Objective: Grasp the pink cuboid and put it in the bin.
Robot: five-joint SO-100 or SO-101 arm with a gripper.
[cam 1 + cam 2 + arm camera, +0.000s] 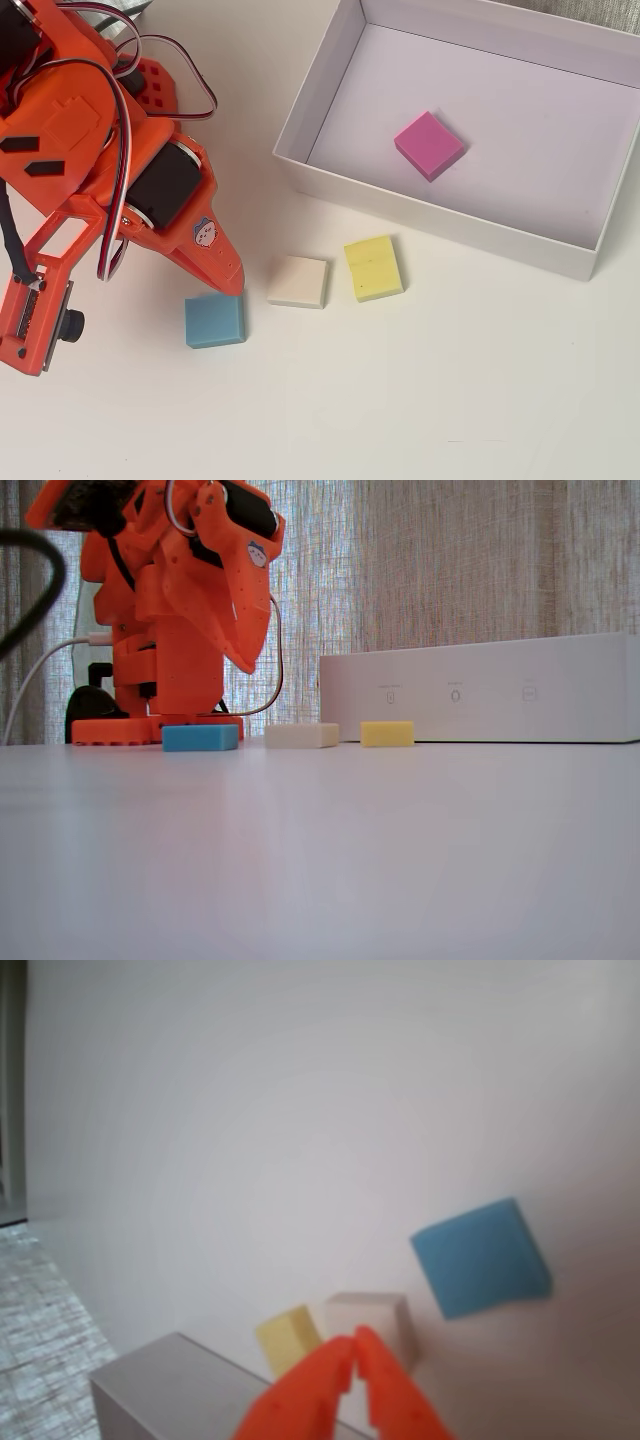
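The pink cuboid [429,145] lies flat inside the bin [330,70], a wide white box at the upper right of the overhead view. In the fixed view only the bin's outer wall [480,690] shows, and the cuboid is hidden behind it. My orange gripper [232,280] hangs above the table left of the bin, its tip near the blue block [214,320]. In the wrist view the gripper [355,1342] is shut with nothing between its fingers.
Three blocks lie in a row in front of the bin: blue, cream [298,281] and yellow [373,267]. They also show in the fixed view: blue block [200,737], cream block [301,735], yellow block [387,733]. The arm's base [150,680] stands at the left.
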